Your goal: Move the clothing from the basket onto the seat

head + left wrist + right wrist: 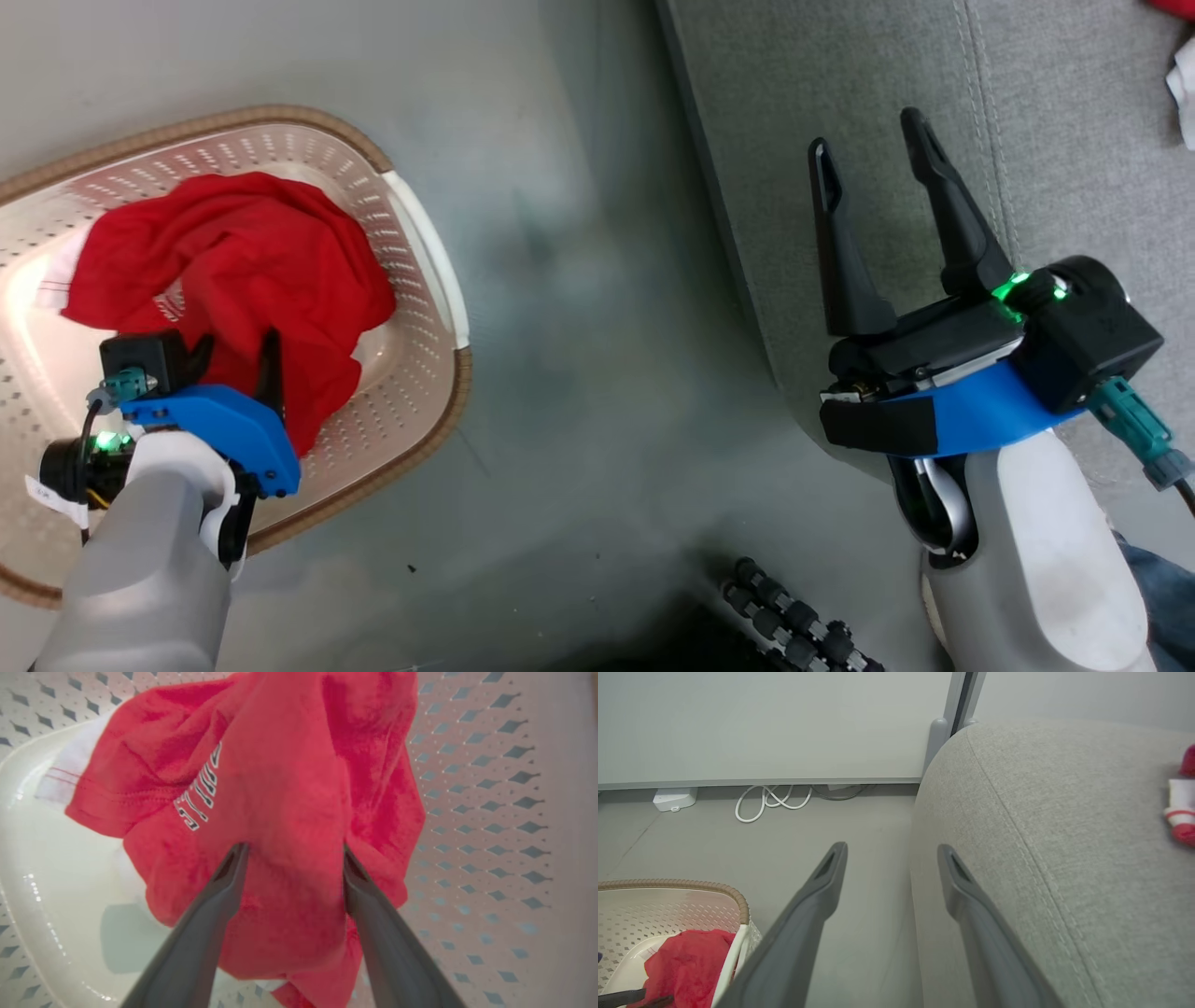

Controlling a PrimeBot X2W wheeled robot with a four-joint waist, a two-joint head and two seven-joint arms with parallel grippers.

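Clothing (233, 252), red and crumpled, lies in the basket (401, 373). The left gripper (236, 362), nearer, points into it, fingers (205, 924) spread astride a raised fold; the right gripper (866, 135) hangs empty, unclenched, by the seat (1074, 187).

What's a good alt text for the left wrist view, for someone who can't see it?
The left hand, open, reaches down with its two dark fingers straddling a bunched fold of the red clothing, which has white print. The clothing lies inside the cream perforated basket, and a white panel of it shows at the upper left.
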